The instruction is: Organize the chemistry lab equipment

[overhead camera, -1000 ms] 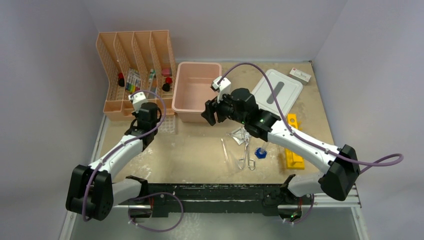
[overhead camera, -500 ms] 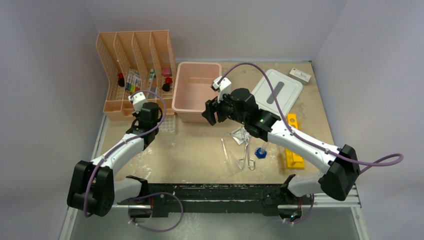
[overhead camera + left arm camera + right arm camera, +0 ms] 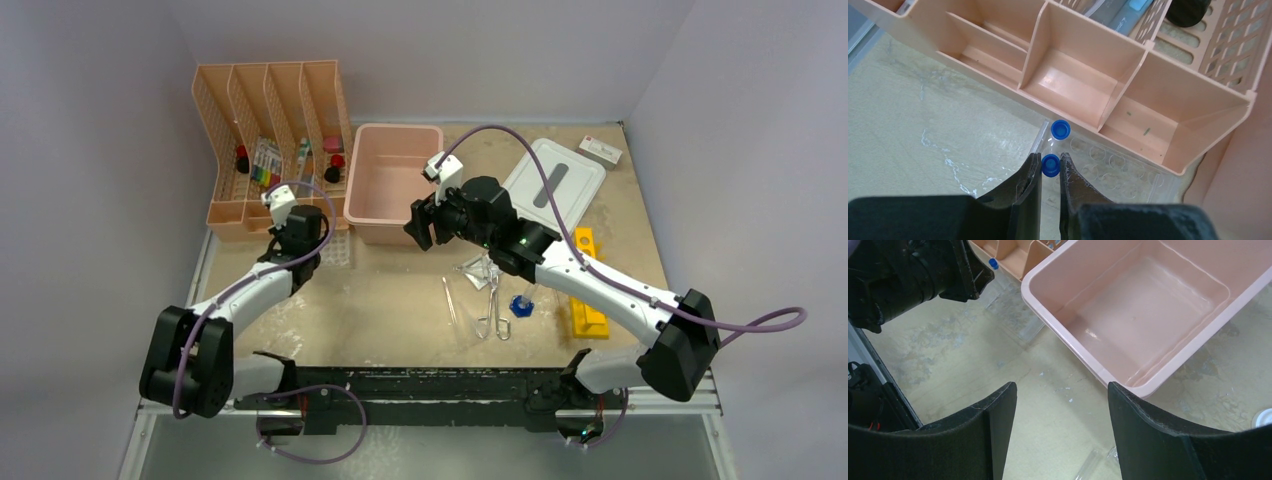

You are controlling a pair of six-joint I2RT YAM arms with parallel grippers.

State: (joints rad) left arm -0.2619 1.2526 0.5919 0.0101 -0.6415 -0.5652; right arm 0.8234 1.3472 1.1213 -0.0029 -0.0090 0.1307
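Note:
My left gripper (image 3: 1050,159) is shut on a clear blue-capped tube (image 3: 1050,165) and holds it upright over the near-left corner of the clear multi-hole tube tray (image 3: 1118,170). A second blue-capped tube (image 3: 1060,130) stands in the tray beside it. In the top view the left gripper (image 3: 300,235) sits at the tray (image 3: 338,250). My right gripper (image 3: 420,222) is open and empty (image 3: 1062,386), hovering by the pink bin. Metal forceps (image 3: 492,305), thin clear rods (image 3: 452,300), a small clear bag (image 3: 478,268), a blue-capped tube (image 3: 521,304) and the yellow holed rack (image 3: 587,290) lie mid-table.
The peach slotted file organizer (image 3: 265,100) stands just behind the tray, its low front wall (image 3: 1083,80) close to my left fingers. The pink bin (image 3: 352,190) is beside it, its rim (image 3: 1068,347) under my right gripper. The white lid (image 3: 555,180) and a small white box (image 3: 601,150) lie at the back right.
My left arm has lowered a little toward the tray with the tube in its jaws. The right arm has not moved.

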